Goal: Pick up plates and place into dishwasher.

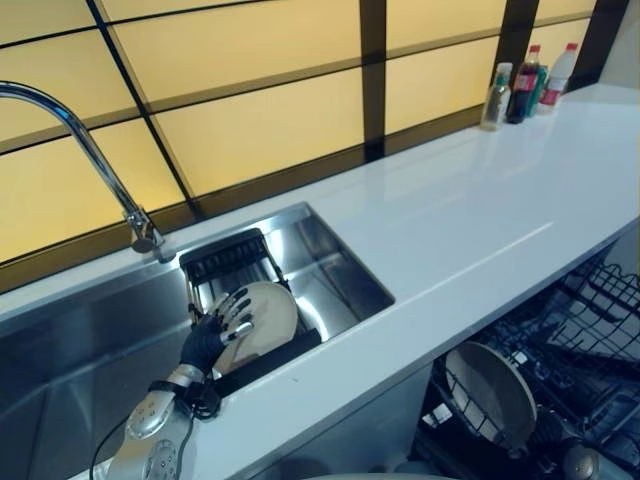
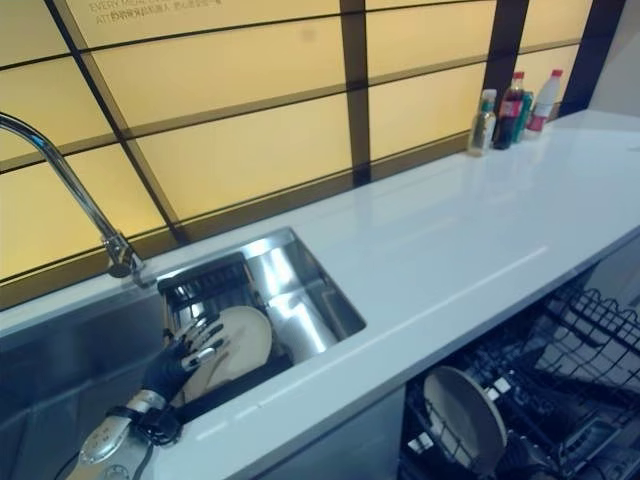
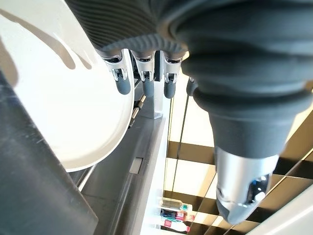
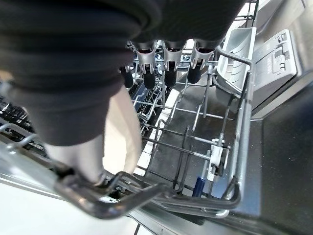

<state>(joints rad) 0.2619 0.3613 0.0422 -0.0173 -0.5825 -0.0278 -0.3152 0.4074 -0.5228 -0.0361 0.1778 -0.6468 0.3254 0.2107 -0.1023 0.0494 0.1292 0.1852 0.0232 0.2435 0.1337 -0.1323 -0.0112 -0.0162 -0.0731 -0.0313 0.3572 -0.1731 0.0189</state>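
Pick-up step: left hand [image 1: 222,325], fingers spread just above plate [image 1: 268,318] in sink [image 1: 340,262]; right hand [image 4: 161,68], fingers straight, over dishwasher rack [image 4: 215,147]; next, curl and lift.

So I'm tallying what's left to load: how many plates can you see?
2: one plate leaning in the sink rack under the left hand, one standing in the dishwasher rack. Others may be hidden.
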